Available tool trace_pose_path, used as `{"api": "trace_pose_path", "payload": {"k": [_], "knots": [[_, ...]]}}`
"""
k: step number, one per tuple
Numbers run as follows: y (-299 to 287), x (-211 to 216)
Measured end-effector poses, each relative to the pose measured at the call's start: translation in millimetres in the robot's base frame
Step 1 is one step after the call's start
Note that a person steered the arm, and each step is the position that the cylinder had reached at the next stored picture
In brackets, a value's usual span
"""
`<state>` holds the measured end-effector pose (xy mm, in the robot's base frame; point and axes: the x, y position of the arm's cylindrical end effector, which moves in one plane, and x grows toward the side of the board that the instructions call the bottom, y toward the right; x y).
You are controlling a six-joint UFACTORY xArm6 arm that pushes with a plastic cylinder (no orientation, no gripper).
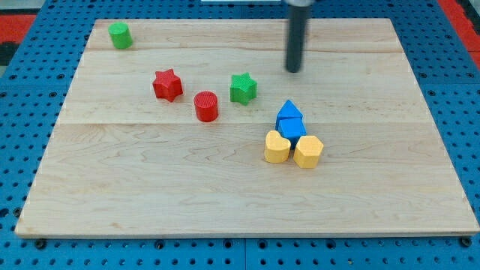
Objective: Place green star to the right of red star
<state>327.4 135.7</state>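
Note:
The green star (243, 88) lies near the board's middle, toward the view's top. The red star (167, 85) lies to its left, with a red cylinder (206, 106) between them and slightly lower. My tip (293, 70) stands on the board up and to the right of the green star, a short gap away, touching no block.
A green cylinder (119, 35) sits at the top left corner. A blue triangle (289, 112) and a blue block (291, 128) sit right of centre, with a yellow heart (277, 147) and a yellow hexagon (308, 151) just below them. The wooden board (150, 202) lies on a blue pegboard.

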Motion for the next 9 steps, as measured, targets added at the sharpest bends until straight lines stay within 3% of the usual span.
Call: {"api": "trace_pose_path", "payload": {"k": [1,3,4,5,6,7,8,9], "knots": [[47,42],[48,35],[48,51],[62,100],[48,176],[-16,226],[-89,234],[-118,232]]}}
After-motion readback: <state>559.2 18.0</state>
